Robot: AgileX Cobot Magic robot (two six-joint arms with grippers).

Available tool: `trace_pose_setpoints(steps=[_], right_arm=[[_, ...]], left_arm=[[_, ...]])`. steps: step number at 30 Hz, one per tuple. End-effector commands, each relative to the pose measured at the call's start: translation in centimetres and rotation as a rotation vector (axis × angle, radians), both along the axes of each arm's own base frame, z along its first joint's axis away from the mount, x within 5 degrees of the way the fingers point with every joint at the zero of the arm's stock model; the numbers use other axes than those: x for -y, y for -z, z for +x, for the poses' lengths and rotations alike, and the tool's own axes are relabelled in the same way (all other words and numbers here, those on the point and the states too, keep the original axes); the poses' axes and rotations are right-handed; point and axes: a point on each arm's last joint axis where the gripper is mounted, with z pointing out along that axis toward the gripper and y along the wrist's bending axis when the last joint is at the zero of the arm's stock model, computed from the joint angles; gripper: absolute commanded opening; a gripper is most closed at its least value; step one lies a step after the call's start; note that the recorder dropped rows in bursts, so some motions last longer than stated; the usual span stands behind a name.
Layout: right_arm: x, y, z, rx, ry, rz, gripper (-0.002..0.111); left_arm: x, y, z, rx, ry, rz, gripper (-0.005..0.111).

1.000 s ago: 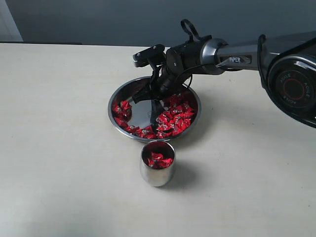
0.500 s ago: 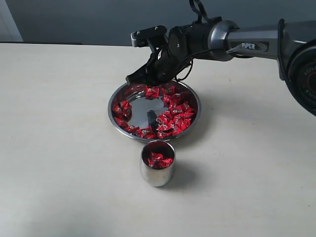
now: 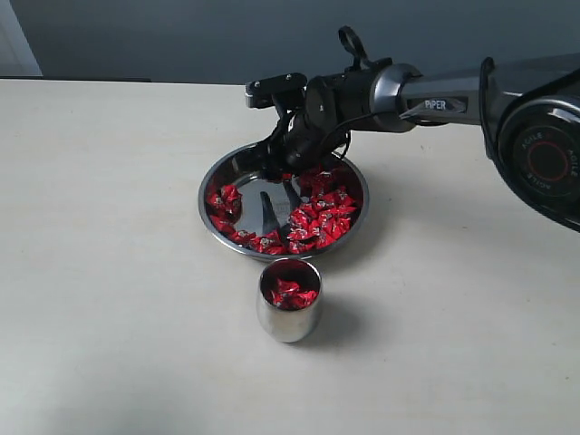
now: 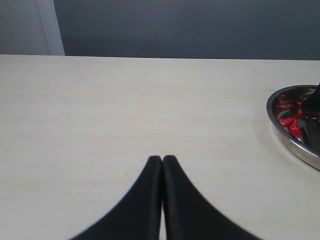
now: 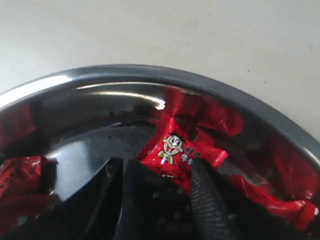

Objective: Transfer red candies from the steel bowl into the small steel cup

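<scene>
The steel bowl (image 3: 207,207) holds several red candies (image 3: 322,217), mostly on its right and near sides. My right gripper (image 3: 276,172) is down inside the bowl's far part, open. In the right wrist view its fingertips (image 5: 198,170) straddle one red candy (image 5: 176,148) with a cartoon face, near the bowl's rim (image 5: 150,72). The small steel cup (image 3: 288,317) stands just in front of the bowl with a few red candies (image 3: 290,292) inside. My left gripper (image 4: 162,159) is shut and empty over bare table, the bowl (image 4: 285,137) off to its side.
The pale table (image 3: 109,272) spreads wide around bowl and cup. The right arm (image 3: 435,91) reaches in from the right above the bowl's far rim. A dark wall runs behind the table's far edge.
The right gripper rose from the bowl's middle toward the far rim, then came back down into the far part of the bowl over one candy. Bowl, cup and left gripper stayed put.
</scene>
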Motion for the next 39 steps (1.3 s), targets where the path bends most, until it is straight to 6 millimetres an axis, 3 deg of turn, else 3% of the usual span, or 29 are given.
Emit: trace_pose_setpoints(steps=[1, 15, 23, 29, 34, 39], right_arm=[[0.1, 0.2, 0.4, 0.022, 0.033, 0.029, 0.042], [0.0, 1.3, 0.6, 0.033, 0.041, 0.034, 0.042], [0.0, 1.3, 0.7, 0.038, 0.037, 0.033, 0.010], [0.2, 1.6, 0.3, -0.010, 0.036, 0.011, 0.008], [0.4, 0.5, -0.3, -0.061, 0.021, -0.017, 0.008], [0.7, -1.9, -0.9, -0.082, -0.009, -0.050, 0.008]], left_arm=[[0.0, 0.0, 0.0, 0.007, 0.005, -0.001, 0.000], [0.0, 0.0, 0.0, 0.007, 0.005, -0.001, 0.000], [0.0, 0.0, 0.0, 0.007, 0.005, -0.001, 0.000], [0.0, 0.0, 0.0, 0.007, 0.005, -0.001, 0.000], [0.0, 0.0, 0.0, 0.007, 0.005, -0.001, 0.000], [0.0, 0.0, 0.0, 0.007, 0.005, -0.001, 0.000]])
